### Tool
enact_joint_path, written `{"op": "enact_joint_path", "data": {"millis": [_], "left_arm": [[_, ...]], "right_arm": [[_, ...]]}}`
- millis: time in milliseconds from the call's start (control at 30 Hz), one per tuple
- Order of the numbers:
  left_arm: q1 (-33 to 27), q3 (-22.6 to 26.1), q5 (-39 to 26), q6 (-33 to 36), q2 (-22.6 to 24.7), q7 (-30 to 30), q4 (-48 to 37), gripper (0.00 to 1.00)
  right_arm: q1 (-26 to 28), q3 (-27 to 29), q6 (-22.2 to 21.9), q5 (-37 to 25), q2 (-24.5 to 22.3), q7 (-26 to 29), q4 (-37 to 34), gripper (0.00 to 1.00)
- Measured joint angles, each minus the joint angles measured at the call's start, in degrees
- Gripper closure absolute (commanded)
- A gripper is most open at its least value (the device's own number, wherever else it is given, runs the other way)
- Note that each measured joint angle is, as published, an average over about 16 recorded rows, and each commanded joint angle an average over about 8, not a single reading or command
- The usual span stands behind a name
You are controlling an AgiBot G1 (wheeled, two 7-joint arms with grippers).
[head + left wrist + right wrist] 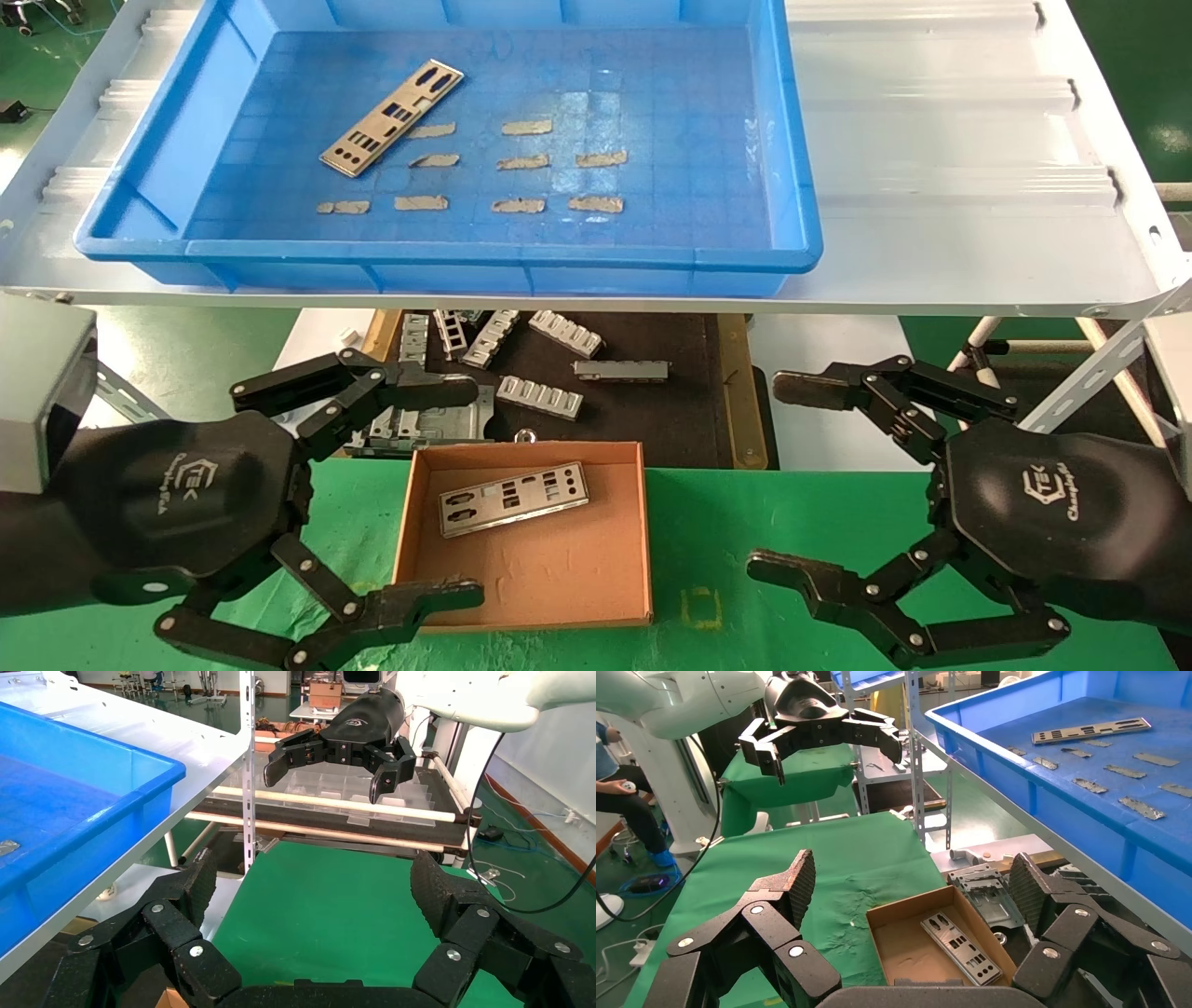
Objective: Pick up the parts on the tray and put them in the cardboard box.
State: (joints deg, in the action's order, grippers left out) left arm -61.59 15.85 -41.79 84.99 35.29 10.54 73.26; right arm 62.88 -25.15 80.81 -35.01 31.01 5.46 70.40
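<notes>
One silver punched plate (392,117) lies in the back left of the blue tray (466,261); it also shows in the right wrist view (1090,731). Another plate (513,498) lies in the cardboard box (531,596), also visible in the right wrist view (960,946). My left gripper (470,489) is open and empty, low at the box's left side. My right gripper (764,475) is open and empty, to the right of the box. The left wrist view (313,885) shows only green cloth between its fingers.
Rows of tan tape strips (521,163) mark the tray floor. The tray sits on a white shelf (931,186) above a black mat (652,410) holding grey ribbed brackets (540,396). A green cloth (745,522) covers the table under the box.
</notes>
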Motion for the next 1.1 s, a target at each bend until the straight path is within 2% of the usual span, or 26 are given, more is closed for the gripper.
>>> {"op": "enact_joint_path", "data": {"millis": [67, 133, 167, 1100], "left_arm": [[0.0, 0.0, 0.0, 0.0, 0.0, 0.0, 0.0, 0.29], [0.0, 0.0, 0.0, 0.0, 0.0, 0.0, 0.0, 0.07], [0.0, 0.0, 0.0, 0.0, 0.0, 0.0, 0.0, 0.00], [0.0, 0.1, 0.0, 0.1, 0.0, 0.0, -0.1, 0.00]], "right_arm": [[0.0, 0.0, 0.0, 0.0, 0.0, 0.0, 0.0, 0.00], [0.0, 0.0, 0.0, 0.0, 0.0, 0.0, 0.0, 0.00], [0.0, 0.0, 0.0, 0.0, 0.0, 0.0, 0.0, 0.00], [0.0, 0.0, 0.0, 0.0, 0.0, 0.0, 0.0, 0.00]]}}
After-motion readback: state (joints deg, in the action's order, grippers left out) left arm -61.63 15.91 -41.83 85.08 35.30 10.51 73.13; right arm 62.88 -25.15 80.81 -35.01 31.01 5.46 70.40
